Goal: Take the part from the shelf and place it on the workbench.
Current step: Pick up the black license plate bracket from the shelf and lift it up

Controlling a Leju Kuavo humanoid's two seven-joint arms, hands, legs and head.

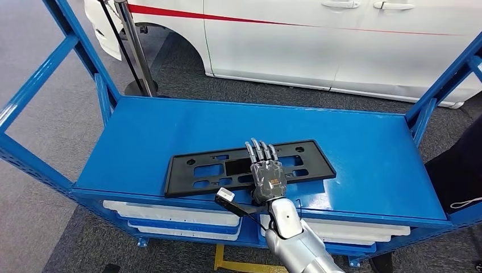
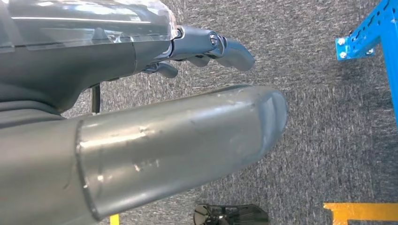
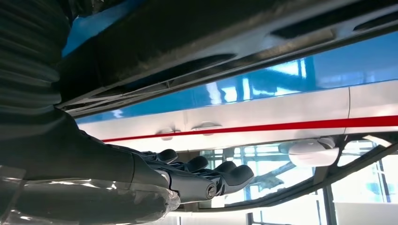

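Black slotted part lying flat on blue shelf deck, long side across the deck, toward the front edge. Right hand stretched over part's middle, fingers straight and slightly apart, gripping nothing; contact with part not determinable. Left hand hanging over grey carpet, fingers extended, holding nothing; white car behind shelf.

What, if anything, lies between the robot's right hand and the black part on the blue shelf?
Nothing visible. The right hand is stretched flat over the middle of the black part, which lies alone on the blue shelf. Actual contact cannot be told.
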